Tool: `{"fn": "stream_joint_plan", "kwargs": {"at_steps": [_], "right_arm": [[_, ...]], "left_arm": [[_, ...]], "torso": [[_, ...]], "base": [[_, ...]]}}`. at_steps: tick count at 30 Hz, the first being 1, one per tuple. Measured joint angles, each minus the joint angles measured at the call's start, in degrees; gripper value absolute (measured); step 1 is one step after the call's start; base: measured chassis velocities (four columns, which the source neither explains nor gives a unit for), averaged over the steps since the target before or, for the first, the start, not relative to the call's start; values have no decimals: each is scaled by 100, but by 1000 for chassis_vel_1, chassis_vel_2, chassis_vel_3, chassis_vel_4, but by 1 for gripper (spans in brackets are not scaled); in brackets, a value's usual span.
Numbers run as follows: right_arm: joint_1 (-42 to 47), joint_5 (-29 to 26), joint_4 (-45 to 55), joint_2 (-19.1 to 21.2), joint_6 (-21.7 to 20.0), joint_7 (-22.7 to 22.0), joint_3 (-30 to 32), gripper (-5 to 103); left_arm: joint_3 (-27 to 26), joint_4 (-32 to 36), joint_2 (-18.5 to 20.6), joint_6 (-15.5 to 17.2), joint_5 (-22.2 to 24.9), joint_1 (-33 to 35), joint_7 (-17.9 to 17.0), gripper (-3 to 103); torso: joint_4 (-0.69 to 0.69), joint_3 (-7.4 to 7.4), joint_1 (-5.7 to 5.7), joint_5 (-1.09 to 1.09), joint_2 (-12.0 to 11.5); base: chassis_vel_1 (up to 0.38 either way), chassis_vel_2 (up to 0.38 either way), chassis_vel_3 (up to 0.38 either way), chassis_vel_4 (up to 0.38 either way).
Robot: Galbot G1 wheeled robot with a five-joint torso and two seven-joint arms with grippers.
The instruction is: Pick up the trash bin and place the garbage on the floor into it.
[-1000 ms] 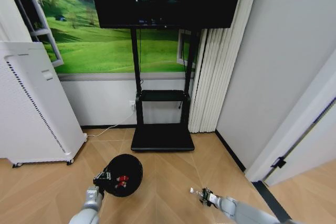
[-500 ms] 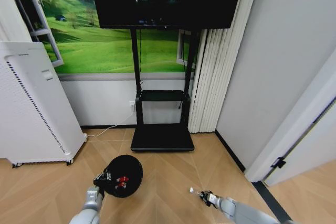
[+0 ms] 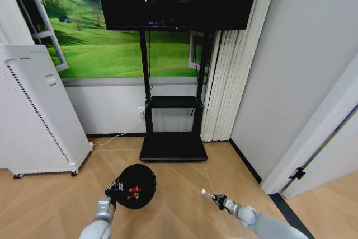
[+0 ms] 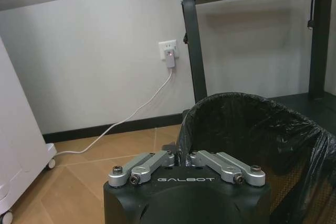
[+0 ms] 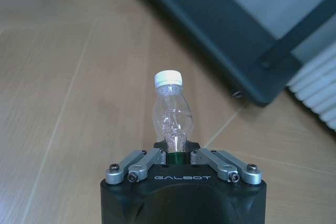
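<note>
The trash bin is a small black round basket lined with a black bag, held off the floor at lower left of the head view. Red garbage lies inside it. My left gripper is shut on the bin's rim, seen close in the left wrist view with the bin just beyond the fingers. My right gripper is shut on a small clear bottle with a white cap and green label, held above the wood floor to the right of the bin. The bottle points toward the bin.
A tall white perforated appliance stands at the left. A black TV stand base lies ahead against the wall, with a white cable running to a wall socket. White curtains and a door frame are at the right. Wood floor lies between the arms.
The left gripper and the bin have shifted slightly right. The right gripper with the bottle has risen a little and moved toward the bin.
</note>
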State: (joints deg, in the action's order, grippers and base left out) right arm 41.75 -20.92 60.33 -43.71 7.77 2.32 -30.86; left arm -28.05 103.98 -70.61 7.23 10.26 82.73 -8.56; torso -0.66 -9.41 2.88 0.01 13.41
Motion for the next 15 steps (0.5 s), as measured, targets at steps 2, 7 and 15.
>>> {"fn": "stream_joint_plan", "kwargs": {"at_steps": [2, 7, 15], "right_arm": [[185, -255, 526, 254, -95, 3, 391, 16], [751, -658, 1825, 852, -325, -19, 1210, 16], [1185, -920, 3149, 1459, -354, -11, 2028, 16]], "left_arm": [[89, -39, -19, 17, 0, -69, -16, 6], [258, -138, -109, 40, -2, -224, -55, 6], [534, -386, -330, 67, -2, -731, -76, 6]], "torso": [[2, 0, 0, 0, 0], [1, 0, 0, 1, 0], [2, 0, 0, 0, 0]], "base": [[0, 0, 0, 0], [0, 0, 0, 0], [0, 0, 0, 0]]}}
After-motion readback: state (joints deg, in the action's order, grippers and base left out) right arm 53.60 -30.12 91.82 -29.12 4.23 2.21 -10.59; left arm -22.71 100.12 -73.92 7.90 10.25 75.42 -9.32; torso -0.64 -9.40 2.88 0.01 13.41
